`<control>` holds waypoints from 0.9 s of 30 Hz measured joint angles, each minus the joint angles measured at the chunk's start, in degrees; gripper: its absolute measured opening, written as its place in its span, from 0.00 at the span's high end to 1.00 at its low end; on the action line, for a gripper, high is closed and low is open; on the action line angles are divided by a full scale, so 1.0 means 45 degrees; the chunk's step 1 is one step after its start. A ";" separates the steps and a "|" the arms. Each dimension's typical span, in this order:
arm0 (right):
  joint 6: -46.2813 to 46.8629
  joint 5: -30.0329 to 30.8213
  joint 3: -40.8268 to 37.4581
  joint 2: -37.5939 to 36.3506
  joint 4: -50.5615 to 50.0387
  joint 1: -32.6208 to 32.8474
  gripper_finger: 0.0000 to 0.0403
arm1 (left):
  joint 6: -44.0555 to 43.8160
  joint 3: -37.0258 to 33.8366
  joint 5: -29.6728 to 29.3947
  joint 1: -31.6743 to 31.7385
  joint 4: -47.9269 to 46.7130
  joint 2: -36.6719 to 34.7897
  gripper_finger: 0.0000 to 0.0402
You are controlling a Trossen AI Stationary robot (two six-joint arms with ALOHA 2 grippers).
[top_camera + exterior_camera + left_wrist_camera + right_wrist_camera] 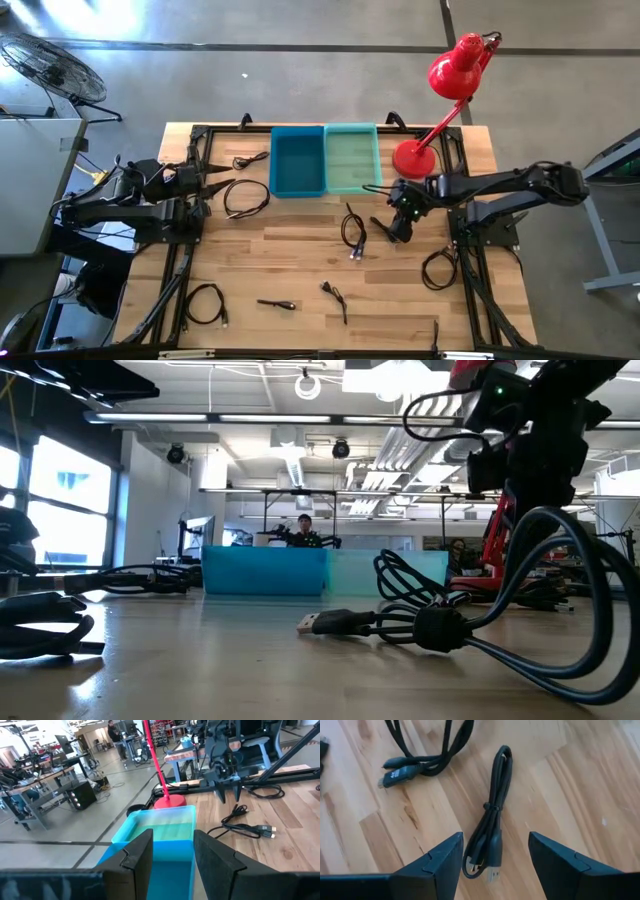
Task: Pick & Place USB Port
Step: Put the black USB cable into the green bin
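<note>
Two dark fingers (137, 857) of the left gripper (172, 857) stand apart, empty, left of a blue bin (145, 832) joined to a teal bin (172, 822). Past the bins stands a red lamp (167, 800). A black cable (247, 827) lies on the bench (290, 840), below the right gripper (229, 785).

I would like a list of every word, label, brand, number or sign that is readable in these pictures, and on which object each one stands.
No text can be read in any view.
USB plug of the cable above the right gripper: a pale mark, too blurred to read.
Blue bin, green bin, red lamp: no labels visible.
Background room in the low and left wrist views: any signs too small to read.
</note>
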 joint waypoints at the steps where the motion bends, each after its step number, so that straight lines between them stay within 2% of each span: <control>1: -0.0009 0.0016 0.0000 0.0109 0.0039 0.0047 0.46 | 0.0002 0.0000 0.0000 0.0000 0.0000 0.0000 0.65; 13: -0.0107 0.0043 0.0005 0.2351 0.1224 0.0901 0.46 | -0.0007 0.0000 -0.0075 0.0004 -0.0267 0.0000 0.65; 20: -0.0643 0.0586 0.0106 0.3564 0.1127 0.0972 0.48 | -0.0007 0.0000 -0.0093 0.0000 -0.0345 0.0000 0.65; 23: -0.0852 0.0650 0.0093 0.3635 0.1113 0.0963 0.55 | -0.0007 0.0000 -0.0097 0.0005 -0.0345 0.0000 0.65; 27: -0.1111 0.0857 0.0053 0.3416 0.1168 0.0936 0.72 | -0.0007 0.0000 -0.0116 0.0000 -0.0384 0.0005 0.65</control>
